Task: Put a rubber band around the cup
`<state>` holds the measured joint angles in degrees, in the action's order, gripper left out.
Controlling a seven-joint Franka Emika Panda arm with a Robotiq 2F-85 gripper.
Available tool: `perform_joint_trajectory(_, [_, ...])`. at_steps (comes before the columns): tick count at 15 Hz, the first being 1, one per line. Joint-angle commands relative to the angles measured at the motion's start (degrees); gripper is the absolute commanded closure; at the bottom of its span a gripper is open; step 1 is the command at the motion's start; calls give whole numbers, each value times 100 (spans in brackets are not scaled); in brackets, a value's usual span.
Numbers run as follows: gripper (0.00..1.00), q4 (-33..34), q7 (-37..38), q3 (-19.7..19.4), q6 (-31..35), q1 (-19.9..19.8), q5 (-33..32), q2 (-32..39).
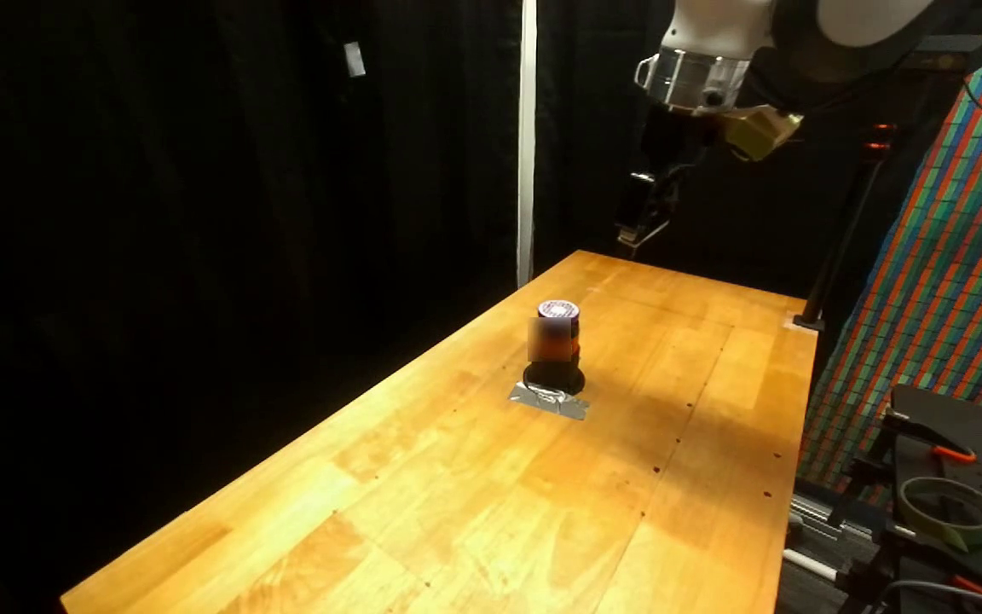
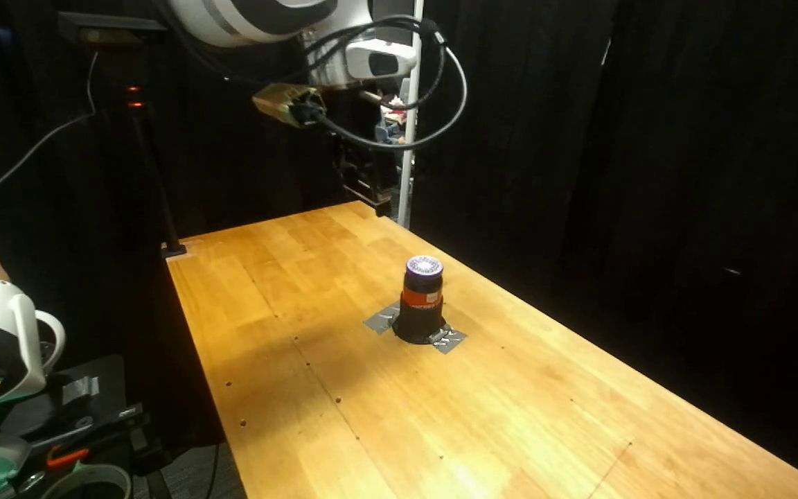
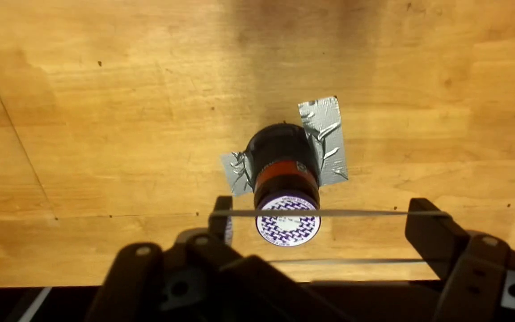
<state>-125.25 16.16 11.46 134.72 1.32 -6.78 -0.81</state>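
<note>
Presently gripper (image 3: 325,213) aloft, fingers apart, rubber band (image 3: 365,213) stretched across them. Cup (image 3: 285,183) upright on table (image 3: 105,134), long axis vertical, toward eleven o'clock from gripper's middle in wrist view. Judgement: band needs centring over cup before descent.

Black curtains (image 1: 286,170) hang behind a wooden table (image 1: 474,512).

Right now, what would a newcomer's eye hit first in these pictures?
Probably the upright cup, purple-and-white on top, standing on the wooden table with silver tape at its base. Next, in the wrist view, the rubber band, stretched across the open gripper and crossing the cup's top in that picture.
</note>
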Motion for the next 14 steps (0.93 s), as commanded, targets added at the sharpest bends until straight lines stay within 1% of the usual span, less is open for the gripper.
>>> perform_joint_trajectory(1, [0,1065,85,-281,101,181,-75,1140])
perform_joint_trajectory(7, [0,2071,115,-689,116,417,75,2306])
perform_joint_trajectory(10, [0,2431,203,-825,214,556,72,2698])
perform_joint_trajectory(14, [0,2849,298,-970,160,685,108,3159])
